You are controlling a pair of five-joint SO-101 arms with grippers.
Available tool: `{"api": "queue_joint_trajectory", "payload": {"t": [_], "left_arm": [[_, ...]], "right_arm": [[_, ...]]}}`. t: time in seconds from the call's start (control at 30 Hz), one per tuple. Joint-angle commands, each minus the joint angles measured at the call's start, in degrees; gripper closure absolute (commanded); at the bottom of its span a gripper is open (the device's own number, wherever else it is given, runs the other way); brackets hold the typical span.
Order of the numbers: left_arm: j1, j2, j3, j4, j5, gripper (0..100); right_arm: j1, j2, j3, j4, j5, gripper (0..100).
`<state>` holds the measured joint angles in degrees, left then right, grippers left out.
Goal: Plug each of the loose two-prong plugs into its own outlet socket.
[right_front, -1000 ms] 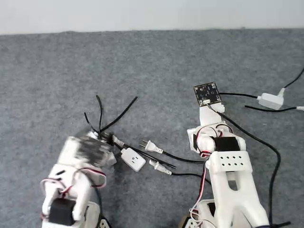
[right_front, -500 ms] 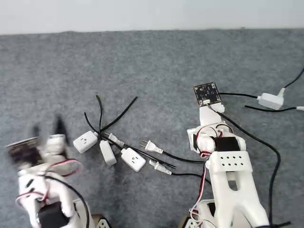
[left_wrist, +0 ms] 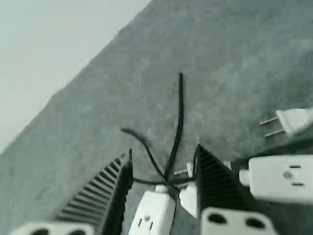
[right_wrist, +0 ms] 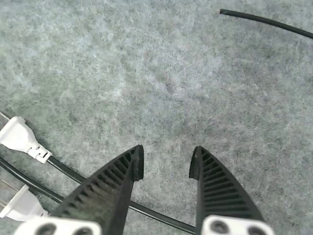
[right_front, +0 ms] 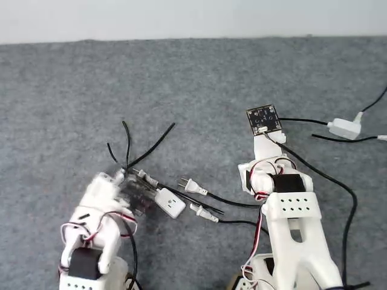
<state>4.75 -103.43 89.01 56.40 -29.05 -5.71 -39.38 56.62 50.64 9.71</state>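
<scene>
Two white two-prong plugs [right_front: 192, 186] [right_front: 204, 211] on black cords lie mid-table on the grey carpet. One white outlet socket [right_front: 170, 202] sits just left of them. My left gripper [right_front: 130, 188] hovers over the other sockets beside it. In the left wrist view that gripper [left_wrist: 164, 154] is open, with a white socket [left_wrist: 156, 213] and a second one [left_wrist: 188, 198] low between its fingers; a third socket [left_wrist: 286, 176] and a plug [left_wrist: 293, 120] lie off to one side. My right gripper [right_wrist: 167, 152] is open over bare carpet, with both plugs [right_wrist: 17, 137] [right_wrist: 19, 205] beside it.
Loose black cord ends [right_front: 127, 136] fan out behind the sockets. A white adapter [right_front: 344, 127] with black cables lies at the far right. A black cable [right_front: 338, 187] runs along the right arm. Open carpet stretches across the back, up to a pale wall.
The left arm swung out to the left, uncovering two sockets, then came back over them. The right arm and both plugs stayed where they were.
</scene>
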Motion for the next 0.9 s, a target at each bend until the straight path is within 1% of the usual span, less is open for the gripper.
{"api": "queue_joint_trajectory", "payload": {"t": [0.0, 0.07, 0.17, 0.23, 0.27, 0.3, 0.37, 0.43, 0.53, 0.67, 0.73, 0.77, 0.87], "left_arm": [[-0.5, -0.3, -1.5, -2.9, 3.1, 80], [-7.9, -0.3, -3.4, -6.7, 9.8, 80], [-21.7, -0.3, -5.1, -12.7, 25.5, 80], [-29.6, -0.3, -5.8, -14.3, 35.1, 80], [-32.8, -0.3, -6.5, -14.6, 38.3, 80], [-34.8, -0.3, -6.9, -14.6, 40.5, 80], [-35.0, -0.3, -7.2, -14.6, 41.5, 80], [-31.7, -0.3, -7.2, -14.6, 39.7, 79], [-22.9, -0.3, -5.9, -12.6, 31.4, 79], [-6.9, -0.3, -0.8, -9.2, 12.0, 80], [-1.6, -0.3, 2.8, -8.3, 3.1, 80], [-0.5, -0.3, 3.9, -8.3, 0.6, 80], [-0.5, -0.3, 4.4, -8.4, 1.2, 80]], "right_arm": [[0.2, -1.2, -0.7, -0.1, 0.7, 83.1], [0.2, -1.2, -0.7, -0.1, 0.7, 83.1], [0.2, -1.2, -0.7, -0.1, 0.7, 83.1], [0.2, -1.2, -0.7, -0.1, 0.7, 83.1], [0.2, -1.2, -0.7, -0.1, 0.7, 83.1], [0.2, -1.2, -0.7, -0.1, 0.7, 83.1], [0.2, -1.2, -0.7, -0.1, 0.7, 83.1], [0.2, -1.1, -0.7, -0.1, 0.7, 83.1], [0.2, -1.1, -0.7, -0.1, 0.7, 83.1], [0.2, -1.1, -0.6, 0.0, 0.7, 83.0], [0.1, -1.1, 0.2, -0.1, 0.8, 83.0], [-0.2, -1.1, 0.6, -0.1, 0.9, 83.0], [-3.4, -1.5, 0.9, 0.3, 1.3, 83.0]]}}
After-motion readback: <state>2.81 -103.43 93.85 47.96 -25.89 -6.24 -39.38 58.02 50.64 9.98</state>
